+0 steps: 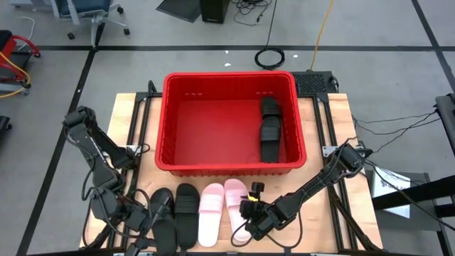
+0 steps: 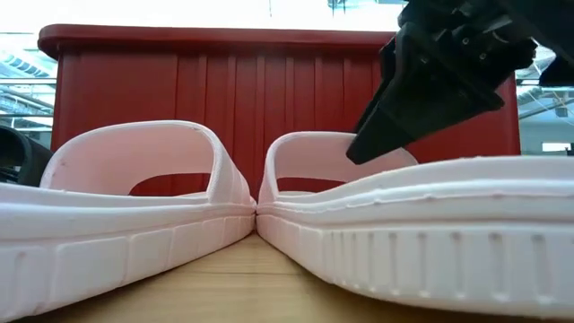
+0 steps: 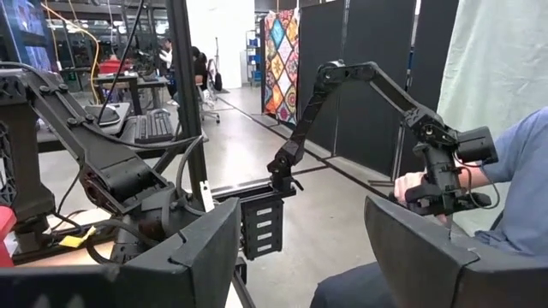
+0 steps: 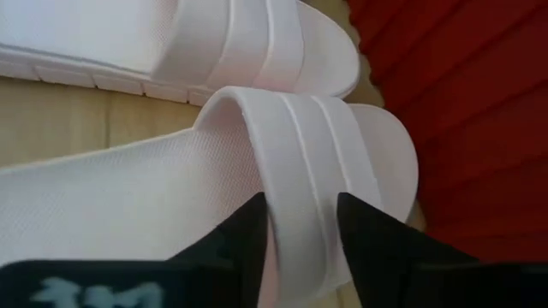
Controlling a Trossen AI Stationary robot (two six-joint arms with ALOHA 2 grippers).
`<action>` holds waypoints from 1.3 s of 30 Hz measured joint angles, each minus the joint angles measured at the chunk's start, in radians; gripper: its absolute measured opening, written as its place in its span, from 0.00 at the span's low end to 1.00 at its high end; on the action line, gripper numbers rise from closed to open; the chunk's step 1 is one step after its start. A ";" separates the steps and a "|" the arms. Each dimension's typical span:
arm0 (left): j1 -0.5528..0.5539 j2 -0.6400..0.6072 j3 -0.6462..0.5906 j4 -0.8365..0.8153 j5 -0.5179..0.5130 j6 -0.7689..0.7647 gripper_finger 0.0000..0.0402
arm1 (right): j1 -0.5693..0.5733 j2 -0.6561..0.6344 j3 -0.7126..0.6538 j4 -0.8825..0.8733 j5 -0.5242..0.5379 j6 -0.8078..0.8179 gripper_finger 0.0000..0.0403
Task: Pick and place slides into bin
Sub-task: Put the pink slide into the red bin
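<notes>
Red bin (image 1: 231,84) at the far middle of the wooden table (image 1: 128,114), long side across. One black slide (image 1: 270,129) lying inside the bin against its right wall, toe end toward the far wall.

Four more slides in a row on the table just in front of the bin's near wall: two black slides (image 1: 176,212) on the left, side by side and touching, then two pink ones. Left pink slide (image 1: 211,212) flat on its sole, untouched. Right pink slide (image 1: 237,203) just beside it, soles meeting edge to edge in the low view.

Right gripper (image 4: 300,231) low over the right pink slide, one dark finger (image 4: 248,235) under the strap (image 4: 295,137) and the other on its outer face, both closing on the ribbed band; strap not yet pinched between them. Sole flat on the table in the low view. Right arm (image 1: 320,178) reaching in from the table's right edge.

Left gripper (image 1: 138,226) at the near left corner, beside the black pair, touching nothing; fingers (image 3: 197,248) spread wide in its wrist view, pointing away from the table toward the room. A seated person's sleeve (image 3: 522,171) and a hand (image 3: 411,184) on another arm-shaped rig visible there.
</notes>
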 joint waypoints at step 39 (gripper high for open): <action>-0.001 -0.003 0.000 0.012 -0.005 0.034 0.62 | -0.024 -0.132 -0.002 0.008 -0.242 0.035 0.01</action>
